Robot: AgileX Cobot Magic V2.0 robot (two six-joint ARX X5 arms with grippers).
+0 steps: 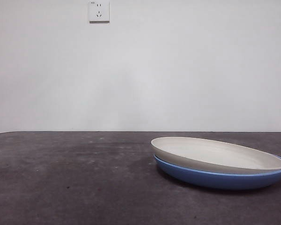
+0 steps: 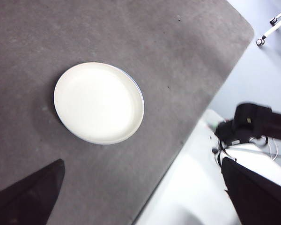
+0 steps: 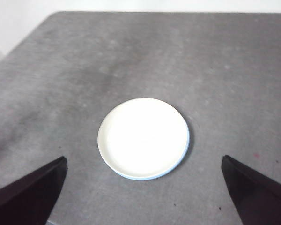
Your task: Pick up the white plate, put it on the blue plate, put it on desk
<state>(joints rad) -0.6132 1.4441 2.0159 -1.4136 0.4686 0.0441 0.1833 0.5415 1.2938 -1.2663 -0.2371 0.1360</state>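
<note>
The white plate (image 1: 220, 153) lies stacked inside the blue plate (image 1: 215, 178) on the desk (image 1: 75, 178), at the right of the front view, slightly tilted. Only the blue plate's rim shows under it in the left wrist view (image 2: 136, 86) and the right wrist view (image 3: 187, 143). My left gripper (image 2: 142, 161) hangs high above the desk, open and empty, with the white plate (image 2: 98, 103) well below it. My right gripper (image 3: 144, 158) is also high, open and empty, above the white plate (image 3: 143, 138). Neither gripper shows in the front view.
A wall socket (image 1: 99, 11) sits on the white wall behind the desk. In the left wrist view the desk's edge (image 2: 178, 145) runs beside black arm hardware with cables (image 2: 248, 124) and a wheeled stand leg (image 2: 271, 30) on the floor.
</note>
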